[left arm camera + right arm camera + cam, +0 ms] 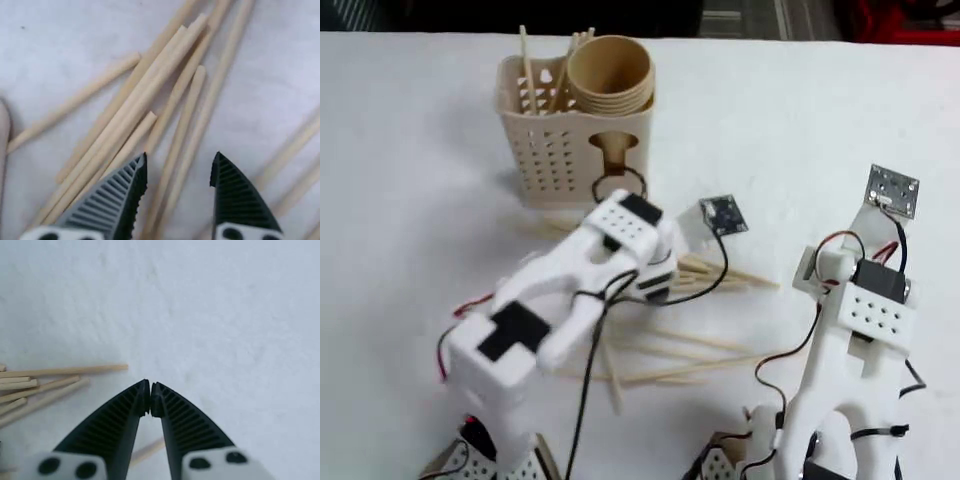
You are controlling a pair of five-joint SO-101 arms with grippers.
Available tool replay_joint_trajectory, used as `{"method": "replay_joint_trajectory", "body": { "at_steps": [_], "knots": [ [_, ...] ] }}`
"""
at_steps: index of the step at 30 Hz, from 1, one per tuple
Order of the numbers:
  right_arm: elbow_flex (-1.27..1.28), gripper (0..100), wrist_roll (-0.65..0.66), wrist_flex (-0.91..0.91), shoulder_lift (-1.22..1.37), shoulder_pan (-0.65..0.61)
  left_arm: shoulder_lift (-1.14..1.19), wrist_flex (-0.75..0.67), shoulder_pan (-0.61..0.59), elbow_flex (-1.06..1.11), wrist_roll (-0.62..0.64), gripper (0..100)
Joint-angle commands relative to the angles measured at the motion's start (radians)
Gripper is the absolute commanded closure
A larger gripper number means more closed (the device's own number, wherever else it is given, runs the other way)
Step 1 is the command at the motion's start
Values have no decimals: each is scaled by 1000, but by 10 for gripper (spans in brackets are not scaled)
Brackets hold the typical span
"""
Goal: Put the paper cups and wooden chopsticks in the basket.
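Paper cups [610, 72] and some chopsticks [527, 60] sit in basket [555, 150] at 11 o'clock; loose chopsticks [745, 277] lie on bench [400, 200] toward 6, left gripper [180, 159] spread above, right gripper [150, 392] pressed together.

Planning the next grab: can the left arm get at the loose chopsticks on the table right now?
Probably yes. The left gripper hangs open right over the chopsticks lying on the table, and nothing sits between it and them.
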Motion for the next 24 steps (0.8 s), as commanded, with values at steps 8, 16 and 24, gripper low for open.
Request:
{"method": "replay_joint_trajectory", "body": {
  "at_steps": [8, 16, 24],
  "knots": [
    [-5, 980, -5, -15, -21, 8, 136, 178, 7, -213, -8, 940],
    [-5, 980, -5, -15, -21, 8, 142, 279, 71, -212, 0, 977],
    [-5, 980, -8, -15, -21, 33, 18, 344, 71, -192, 2, 978]
  ]
}}
